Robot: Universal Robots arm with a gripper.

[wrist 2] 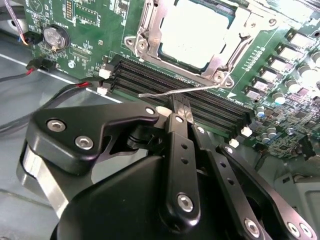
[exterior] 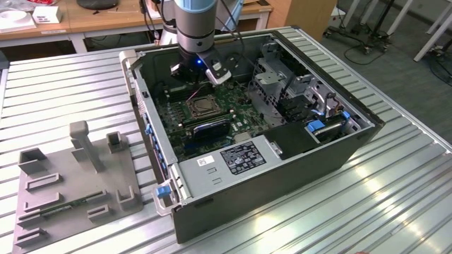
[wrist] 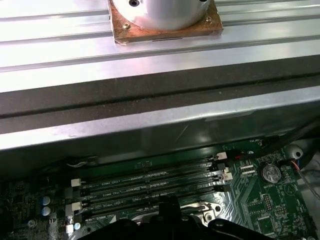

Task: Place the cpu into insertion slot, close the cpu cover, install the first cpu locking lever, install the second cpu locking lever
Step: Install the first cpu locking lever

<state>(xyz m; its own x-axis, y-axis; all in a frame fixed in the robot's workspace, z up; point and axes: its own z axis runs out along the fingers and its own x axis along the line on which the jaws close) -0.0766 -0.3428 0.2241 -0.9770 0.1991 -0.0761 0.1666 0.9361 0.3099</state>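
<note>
The main risk, as I judge it, is the thin wire locking lever (wrist 2: 170, 93) slipping off the end effector (wrist 2: 181, 107). The lever looks springy and rounded and the fingertips are narrow, so a glancing push could let it snap back or ride past its catch, leaving the cpu cover (wrist 2: 148, 30) unclamped. A push aimed too low could also drag the fingertips across the black memory slots (wrist 2: 145, 75) beside them and scrape the green motherboard (wrist 2: 85, 22). In the second wrist view the end effector is clenched, its two fingers pressed together with nothing between them. Their tips are just at the lever, though contact is hard to confirm. The cpu (wrist 2: 197, 30) sits in the insertion slot (exterior: 200, 108) under the lowered cover, just beyond the lever and the memory slots from the fingertips, inside the open computer case (exterior: 282, 174) on the ribbed tabletop (exterior: 63, 95)
</note>
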